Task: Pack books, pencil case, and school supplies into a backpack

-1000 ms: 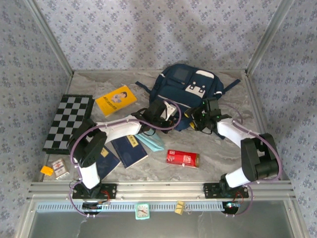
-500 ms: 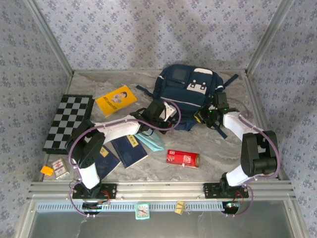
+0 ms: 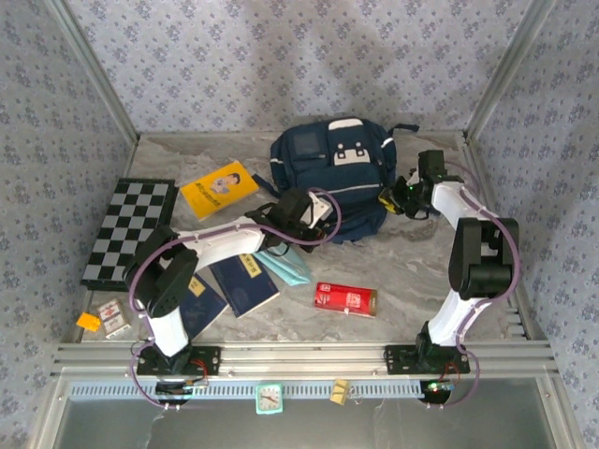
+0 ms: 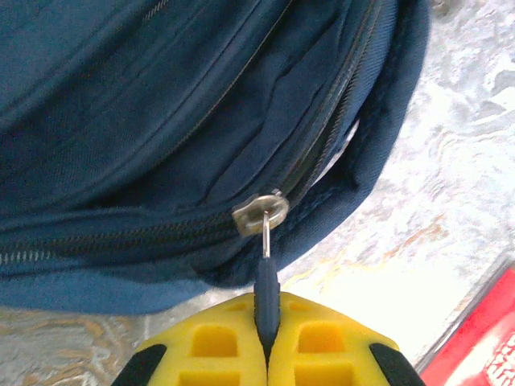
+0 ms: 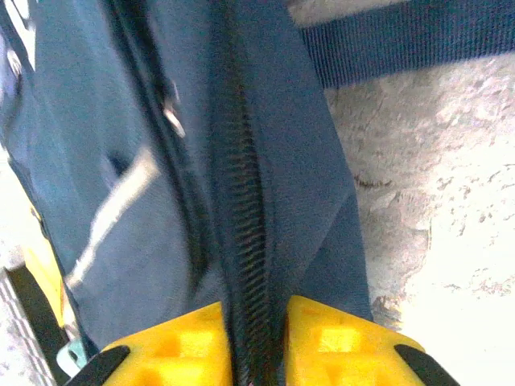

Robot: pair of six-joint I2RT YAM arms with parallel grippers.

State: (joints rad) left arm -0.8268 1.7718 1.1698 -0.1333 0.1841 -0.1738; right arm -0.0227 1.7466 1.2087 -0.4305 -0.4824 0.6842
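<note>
Your left gripper (image 4: 266, 342) is clamped shut on the zipper pull (image 4: 266, 293) at bottom centre of its wrist view, yellow pads tight together. The slider (image 4: 261, 213) is just above it on the backpack (image 4: 161, 96) zip. Your right gripper (image 5: 256, 334) is closed too, pinching the backpack's zip seam (image 5: 245, 225) between its pads at bottom centre, with a strap (image 5: 402, 40) upper right. In the top view the backpack sits centre-back on the table (image 3: 421, 271), a gripper on each side. The pencil case (image 3: 288, 265) is at centre under the left arm. Two navy books (image 3: 245, 283) lie just left of it. The yellow book (image 3: 219, 187) is upper left of centre and the red box (image 3: 344, 298) is lower centre, apart. The chessboard (image 3: 129, 231) is far left.
</note>
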